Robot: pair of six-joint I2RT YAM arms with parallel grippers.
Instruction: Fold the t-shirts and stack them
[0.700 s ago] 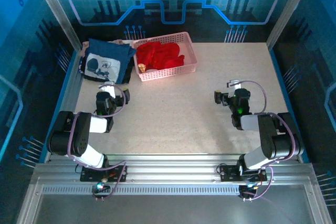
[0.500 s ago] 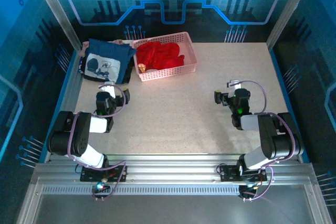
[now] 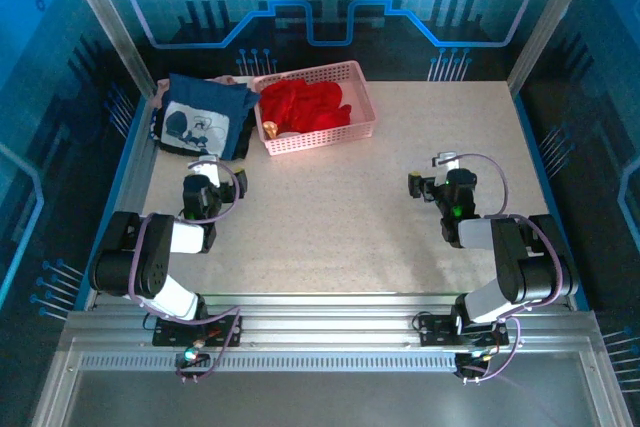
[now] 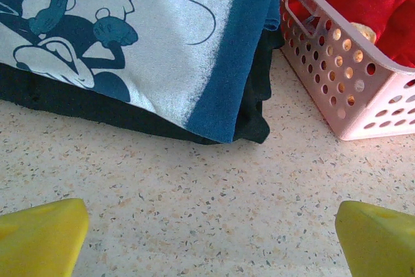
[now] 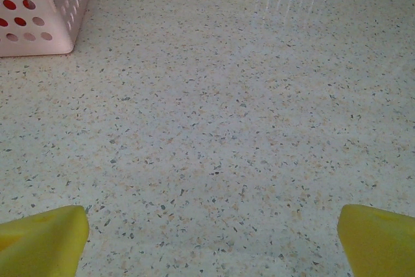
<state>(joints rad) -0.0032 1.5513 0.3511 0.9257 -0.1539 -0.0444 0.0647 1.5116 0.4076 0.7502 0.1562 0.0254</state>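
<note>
Left pincer (image 4: pixel 209 240) and right pincer (image 5: pixel 211 238) stood spread, empty.
Navy shirt (image 3: pixel 200 119) lay on other clothes (image 3: pixel 340 217) beside the basket (image 3: pixel 322 137); red shirt (image 3: pixel 305 104) inside it.

One navy t-shirt (image 3: pixel 200 117), one red t-shirt (image 3: pixel 305 105), one pink basket (image 3: pixel 320 139), and two arms: left arm (image 3: pixel 160 257), right arm (image 3: pixel 510 257)

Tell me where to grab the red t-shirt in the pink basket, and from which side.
Pinch a raised fold of the red t-shirt, coming straight down from above. It lies crumpled inside the pink basket, whose walls block any sideways approach. The open left pincer sits nearest.
</note>
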